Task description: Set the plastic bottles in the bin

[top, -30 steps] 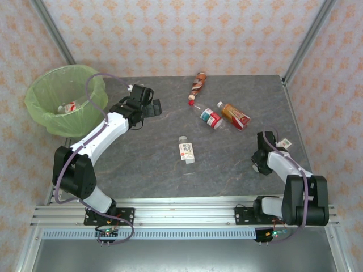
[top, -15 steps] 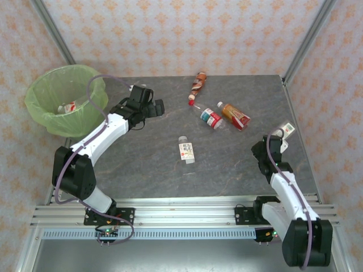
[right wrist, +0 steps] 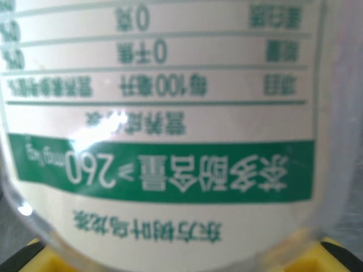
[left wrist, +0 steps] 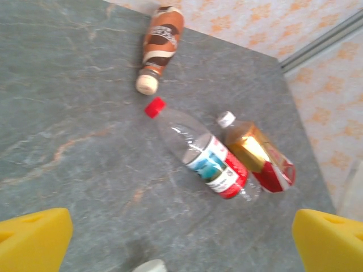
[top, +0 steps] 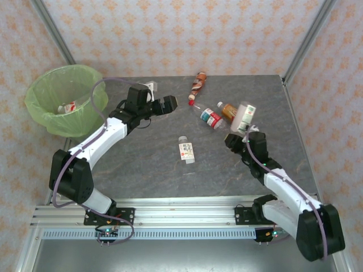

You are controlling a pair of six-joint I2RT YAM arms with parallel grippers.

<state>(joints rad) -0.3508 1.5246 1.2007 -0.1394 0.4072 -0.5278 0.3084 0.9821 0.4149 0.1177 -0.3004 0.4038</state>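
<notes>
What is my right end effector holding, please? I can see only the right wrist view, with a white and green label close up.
Observer: The top view shows the right end effector shut on a clear bottle, over the right half of the table.
Operator: Thank you. Where is the bin from there?
Observer: The bin stands at the far left corner, across the table from you.
Operator: Could the left arm be in my way?
Observer: Possibly: the left end effector is open and sits roughly between you and the bin.
</notes>
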